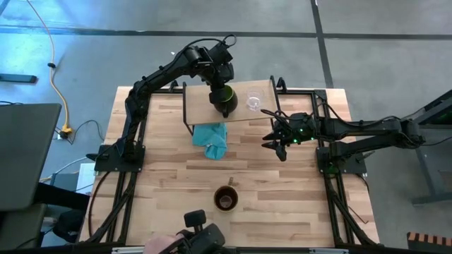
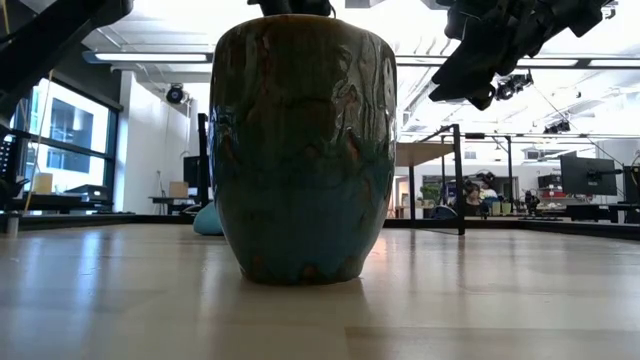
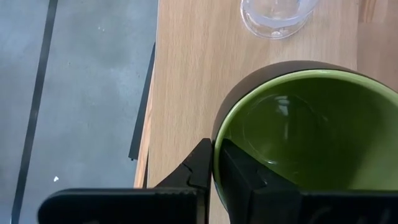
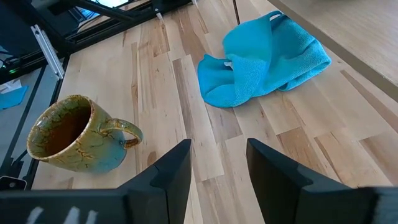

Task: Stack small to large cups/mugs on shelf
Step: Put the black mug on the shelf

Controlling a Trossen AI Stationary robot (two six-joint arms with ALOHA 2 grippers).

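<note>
Mug, brown w/ teal glaze (image 1: pixel 226 199), is seen upright on the tabletop (image 1: pixel 162 183) at the near edge, roughly centre; in the low view it fills the frame (image 2: pixel 303 150), and in the right wrist view (image 4: pixel 78 134) its handle is turned toward the teal cloth. Nothing is touching it.

Teal cloth (image 1: pixel 212 138) is found farther in, crumpled on the tabletop just in front of the shelf's near edge, partly under it as seen from above; also shown in the right wrist view (image 4: pixel 264 59).

Right tool (image 1: pixel 277 141) is held above the tabletop beside the shelf's right end, near the cloth but apart from it. Its fingers (image 4: pixel 171 171) are partly open, w/ nothing between them.

Shelf (image 1: pixel 198 106) is set toward the far side of the tabletop, light wood on thin black legs. The green-inside mug (image 1: pixel 224 99) is located over the shelf's middle, and whether its base is resting on the board can't be told. Left tool (image 3: pixel 214 168) is closed narrow on the mug's rim (image 3: pixel 311 130), one finger inside, one outside. The clear glass cup (image 1: pixel 253 103) is placed on the shelf just right of the mug, apart from it; also seen in the left wrist view (image 3: pixel 273 15).
</note>
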